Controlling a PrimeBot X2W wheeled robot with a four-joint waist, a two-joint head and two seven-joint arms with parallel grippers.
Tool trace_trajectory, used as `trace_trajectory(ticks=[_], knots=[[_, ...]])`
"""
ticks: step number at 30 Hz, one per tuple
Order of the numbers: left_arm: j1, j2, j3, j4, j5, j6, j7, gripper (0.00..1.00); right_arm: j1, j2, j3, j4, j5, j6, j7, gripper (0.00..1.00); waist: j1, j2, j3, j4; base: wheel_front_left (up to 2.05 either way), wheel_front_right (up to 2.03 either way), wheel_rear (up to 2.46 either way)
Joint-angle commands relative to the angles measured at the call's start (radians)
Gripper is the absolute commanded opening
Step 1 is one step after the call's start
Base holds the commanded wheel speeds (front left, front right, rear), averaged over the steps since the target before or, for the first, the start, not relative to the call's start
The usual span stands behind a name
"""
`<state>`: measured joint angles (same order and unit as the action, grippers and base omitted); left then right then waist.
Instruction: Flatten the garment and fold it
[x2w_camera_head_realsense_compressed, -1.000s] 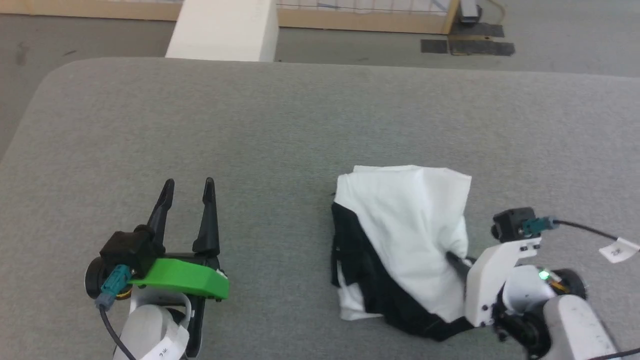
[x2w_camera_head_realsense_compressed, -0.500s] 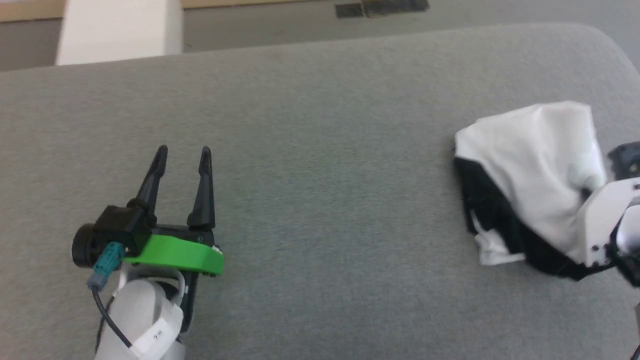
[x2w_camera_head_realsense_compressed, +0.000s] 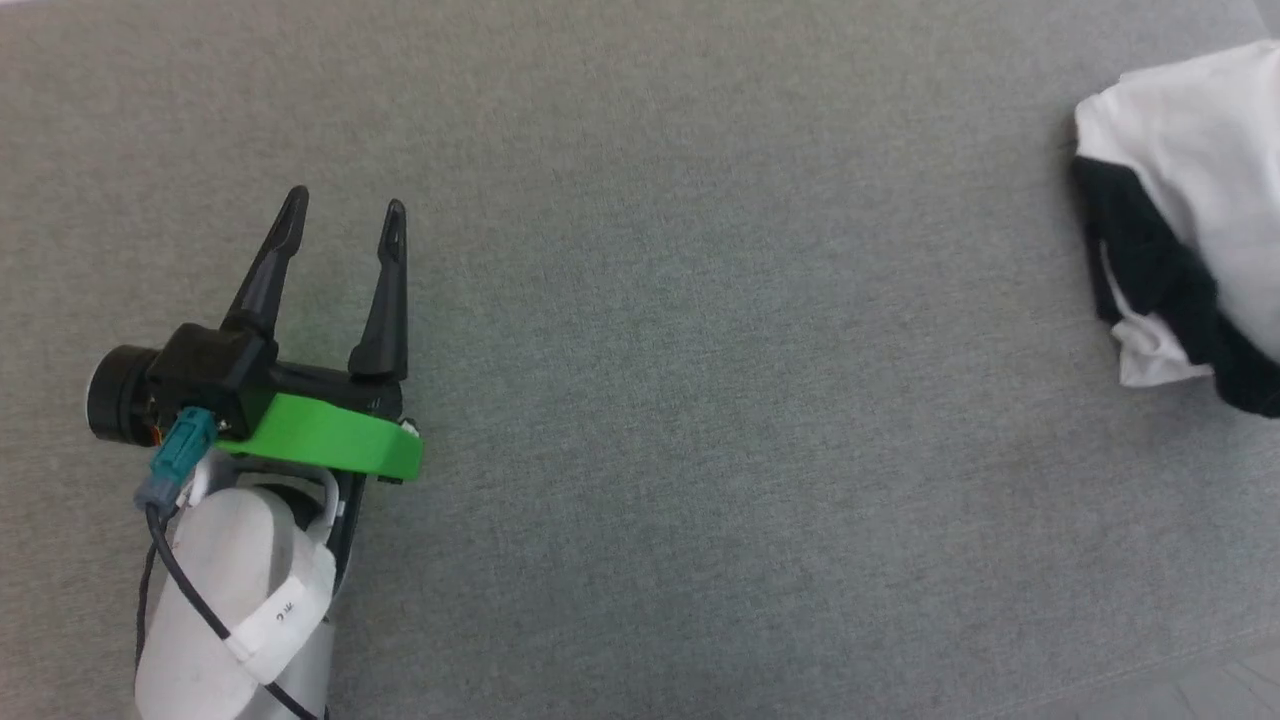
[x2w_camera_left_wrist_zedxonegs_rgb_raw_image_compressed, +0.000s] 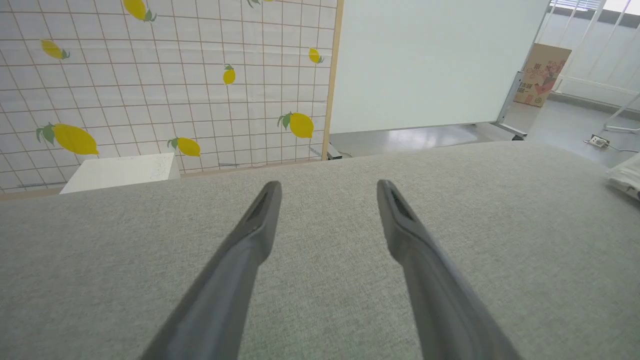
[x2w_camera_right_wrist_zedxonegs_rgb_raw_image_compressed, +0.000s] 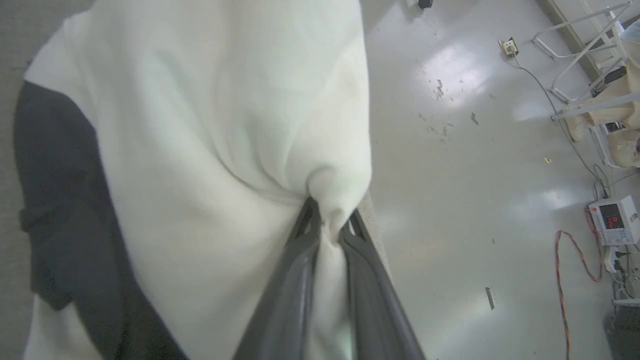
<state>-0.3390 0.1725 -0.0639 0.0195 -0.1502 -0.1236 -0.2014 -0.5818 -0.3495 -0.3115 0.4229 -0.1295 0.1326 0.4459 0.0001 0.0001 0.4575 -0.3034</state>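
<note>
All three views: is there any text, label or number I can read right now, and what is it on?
Nothing reads clearly.
On the white tag, head view: dark marks, too blurred to read.
On the cardboard box: printed characters, too small to read.
On the floor meter: red digits, too small to read.
On the garment: no print showing.

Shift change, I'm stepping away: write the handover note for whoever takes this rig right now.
Left gripper: open, empty, over bare grey padded surface, far from the shirt.
Right gripper: fingers shut on a pinch of white cloth of the white-and-black T-shirt.
T-shirt: bunched in a heap near the surface's edge, with the floor just beyond.
Done: one grasp made, nothing flattened.
Left: spread the shirt flat, then fold it.
</note>
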Motion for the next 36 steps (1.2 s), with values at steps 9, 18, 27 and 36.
trace_trajectory(ticks=[9,18,27,36], knots=[[-0.016,0.022,0.001,-0.002,-0.008,0.000,0.000,1.00,-0.104,0.011,-0.131,0.127,-0.159,-0.002,-0.126,0.01,-0.0001,-0.0001,0.067,0.046,0.00,0.00,0.00],[0.017,-0.021,-0.004,0.066,-0.037,0.011,-0.041,1.00,-0.073,0.026,-0.177,0.128,-0.189,-0.002,-0.270,1.00,-0.0001,-0.0001,-0.067,0.101,0.00,0.00,0.00],[0.086,-0.070,0.001,0.133,-0.073,0.022,-0.059,1.00,0.088,0.100,-0.048,-0.043,0.043,-0.002,-0.493,1.00,-0.0001,-0.0001,-0.256,0.178,0.00,0.00,0.00],[0.140,-0.093,0.007,0.168,-0.068,0.034,-0.060,1.00,0.295,0.178,0.103,-0.263,0.182,-0.002,-0.579,1.00,-0.0001,-0.0001,-0.363,0.259,0.00,0.00,0.00]])
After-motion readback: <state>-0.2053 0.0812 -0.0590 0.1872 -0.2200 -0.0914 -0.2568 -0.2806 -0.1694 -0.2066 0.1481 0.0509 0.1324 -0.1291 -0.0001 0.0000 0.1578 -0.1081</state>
